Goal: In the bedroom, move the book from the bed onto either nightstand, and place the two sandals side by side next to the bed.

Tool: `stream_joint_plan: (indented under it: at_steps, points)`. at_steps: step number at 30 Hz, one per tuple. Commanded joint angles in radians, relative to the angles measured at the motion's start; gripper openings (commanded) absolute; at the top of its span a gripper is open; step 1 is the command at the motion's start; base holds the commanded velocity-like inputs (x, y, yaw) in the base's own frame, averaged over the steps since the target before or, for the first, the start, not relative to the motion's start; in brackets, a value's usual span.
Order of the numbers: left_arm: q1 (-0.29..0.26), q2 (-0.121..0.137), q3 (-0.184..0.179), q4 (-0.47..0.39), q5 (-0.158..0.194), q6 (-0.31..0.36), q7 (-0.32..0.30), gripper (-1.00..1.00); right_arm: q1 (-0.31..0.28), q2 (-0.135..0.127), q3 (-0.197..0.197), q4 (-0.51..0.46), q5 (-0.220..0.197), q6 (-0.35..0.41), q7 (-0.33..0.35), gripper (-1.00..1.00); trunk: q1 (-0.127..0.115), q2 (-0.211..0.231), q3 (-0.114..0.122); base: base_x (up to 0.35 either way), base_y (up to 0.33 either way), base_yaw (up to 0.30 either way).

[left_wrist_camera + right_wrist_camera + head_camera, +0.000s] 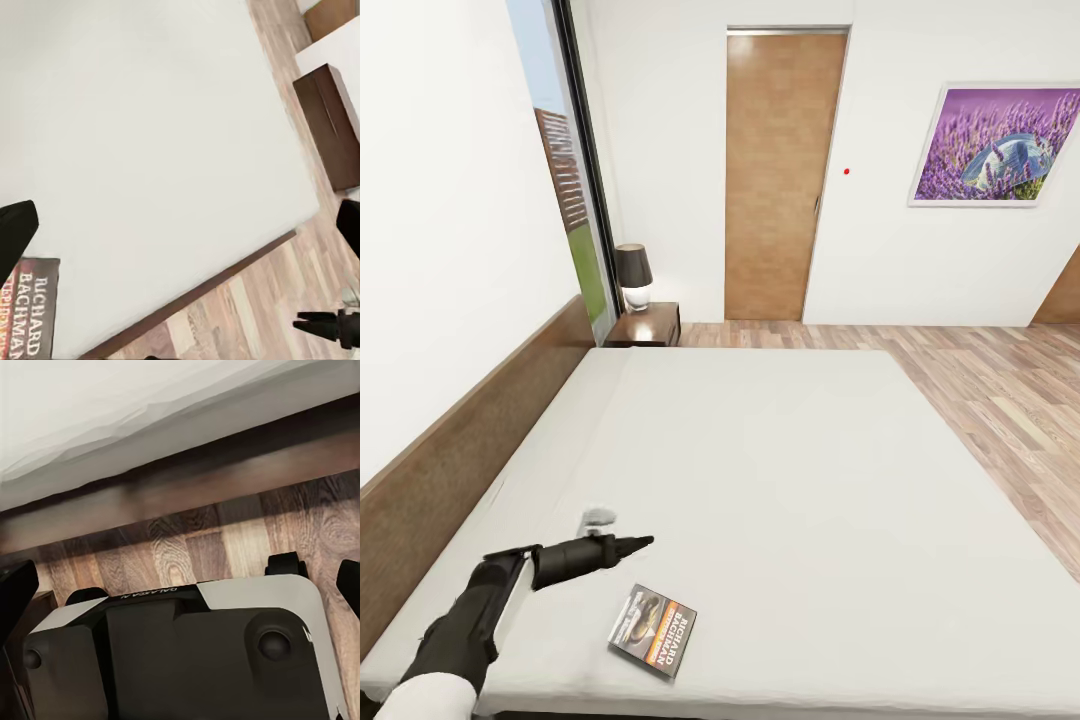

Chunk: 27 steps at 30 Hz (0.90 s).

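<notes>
The book [653, 630], dark grey with an orange band, lies flat on the bed [760, 470] near its front edge; the left wrist view shows its lettered corner [30, 309]. My left gripper [643, 541] hovers over the mattress just behind and to the left of the book, open, with its fingers [15, 234] spread wide and nothing between them. My right gripper [180, 585] is open too, held low over the robot's base beside the bed's dark wooden frame [187, 495]. A nightstand [647, 326] stands at the bed's far left corner. The sandals are out of view.
A dark-shaded lamp [633, 275] stands on the nightstand beside the tall window [565, 170]. A brown door [780, 175] and a lavender picture [995, 145] are on the far wall. Wood-plank floor [1000, 400] runs right of the bed. A long dark cabinet [330, 124] stands beyond it.
</notes>
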<state>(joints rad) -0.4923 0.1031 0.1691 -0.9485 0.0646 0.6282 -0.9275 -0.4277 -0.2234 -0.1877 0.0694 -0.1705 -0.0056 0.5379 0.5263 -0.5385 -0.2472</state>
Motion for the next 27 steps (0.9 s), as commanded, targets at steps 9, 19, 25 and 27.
stream_joint_plan:
  at_steps: [9,19,25,27]
  points:
    - [-0.118,-0.226,0.004,-0.059,0.005,-0.019,0.757,1.0,-0.002,0.0,-0.001,0.005,-0.009,-0.001,0.005,1.0,0.0,-0.002,-0.002,0.0,0.0,0.0]
    - [-0.156,-0.257,0.001,0.051,0.045,-0.162,1.042,1.0,-0.002,0.0,-0.001,0.006,-0.009,-0.001,0.005,1.0,0.0,-0.002,-0.002,0.0,0.0,0.0]
    - [-0.157,-0.257,0.001,0.162,0.043,-0.228,1.058,1.0,-0.002,0.0,-0.001,0.005,-0.009,-0.001,0.005,1.0,0.0,-0.002,-0.002,0.0,0.0,0.0]
    - [-0.157,-0.257,0.0,0.167,0.043,-0.228,1.058,1.0,-0.002,0.0,-0.001,0.004,-0.009,-0.001,0.005,1.0,0.0,-0.002,-0.002,0.0,0.0,0.0]
